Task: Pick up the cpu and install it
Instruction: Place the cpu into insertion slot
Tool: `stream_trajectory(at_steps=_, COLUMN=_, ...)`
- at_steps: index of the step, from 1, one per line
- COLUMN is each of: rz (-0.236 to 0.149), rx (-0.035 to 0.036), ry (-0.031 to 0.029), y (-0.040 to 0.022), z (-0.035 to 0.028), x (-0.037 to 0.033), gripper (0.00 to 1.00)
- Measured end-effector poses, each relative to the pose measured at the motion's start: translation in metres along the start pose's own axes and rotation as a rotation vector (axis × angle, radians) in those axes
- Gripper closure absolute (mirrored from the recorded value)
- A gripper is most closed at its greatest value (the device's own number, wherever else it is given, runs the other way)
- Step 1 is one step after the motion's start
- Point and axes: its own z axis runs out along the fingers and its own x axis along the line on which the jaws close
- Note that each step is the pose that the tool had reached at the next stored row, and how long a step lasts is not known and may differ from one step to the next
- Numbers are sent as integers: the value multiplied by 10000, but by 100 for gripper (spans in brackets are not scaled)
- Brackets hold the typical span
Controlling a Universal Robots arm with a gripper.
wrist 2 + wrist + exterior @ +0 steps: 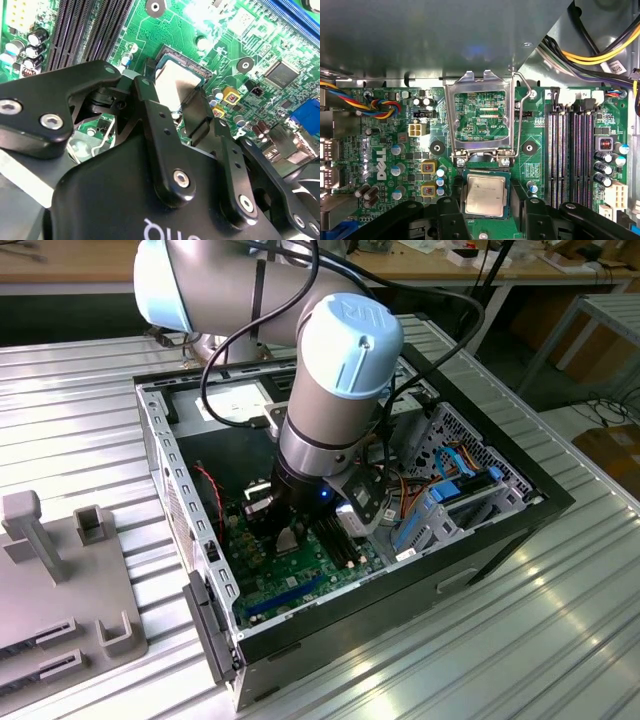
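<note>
The black claw [485, 202] hangs low inside the open black computer case [500, 530], straddling the small flat square cpu [485, 195] with the pale silvery-beige metal face. In both wrist views the claw [172, 95] stands close against two opposite edges of the cpu [175, 82]. I cannot tell whether it is clamped on the chip or has let go.

The cpu lies level and square within the dark square socket [463, 172], seated in it or just above it. The socket is well in from the edges of the green motherboard [385, 145], between the black memory slots [570, 150] and two yellow-rimmed square parts [428, 167]. Just beside the socket, the silver hinged retention frame [479, 95] stands swung open.

The chip looks light, thin and stiff, with a slick lid. I judge it fragile at its underside contacts, so it is best held by its opposite edges, kept flat and never forced.
</note>
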Motion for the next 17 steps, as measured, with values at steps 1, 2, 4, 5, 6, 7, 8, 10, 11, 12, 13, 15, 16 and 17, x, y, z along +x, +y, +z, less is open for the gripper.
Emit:
stream_trajectory(at_steps=1, rz=0, rx=0, ry=0, y=0, z=0, x=0, gripper=53)
stream_trajectory(at_steps=2, rz=-1, rx=0, ry=0, y=0, z=1, x=0, gripper=53)
stream_trajectory(at_steps=4, rz=-1, rx=-3, ry=-2, y=1, z=-4, x=0, gripper=53)
stream_trajectory(at_steps=5, rz=0, rx=-8, ry=-4, y=1, z=-11, x=0, gripper=53)
stream_trajectory(at_steps=6, rz=-1, rx=-13, ry=-5, y=2, z=-20, x=0, gripper=53)
stream_trajectory(at_steps=7, rz=-2, rx=-11, ry=-2, y=3, z=-36, x=0, gripper=53)
stream_trajectory(at_steps=8, rz=-1, rx=-1, ry=8, y=2, z=-52, x=1, gripper=53)
stream_trajectory(at_steps=10, rz=-2, rx=-3, ry=12, y=3, z=-68, x=2, gripper=53)
stream_trajectory(at_steps=11, rz=-2, rx=-6, ry=11, y=3, z=-69, x=2, gripper=53)
stream_trajectory(at_steps=12, rz=-5, rx=-2, ry=15, y=1, z=-71, x=1, gripper=53)
stream_trajectory(at_steps=13, rz=-17, rx=-2, ry=16, y=1, z=-71, x=0, gripper=53)
stream_trajectory(at_steps=15, rz=-81, rx=1, ry=19, y=1, z=-71, x=0, gripper=53)
stream_trajectory(at_steps=16, rz=-119, rx=3, ry=20, y=0, z=-72, x=0, gripper=53)
stream_trajectory(at_steps=17, rz=-149, rx=4, ry=21, y=0, z=-72, x=-1, gripper=53)
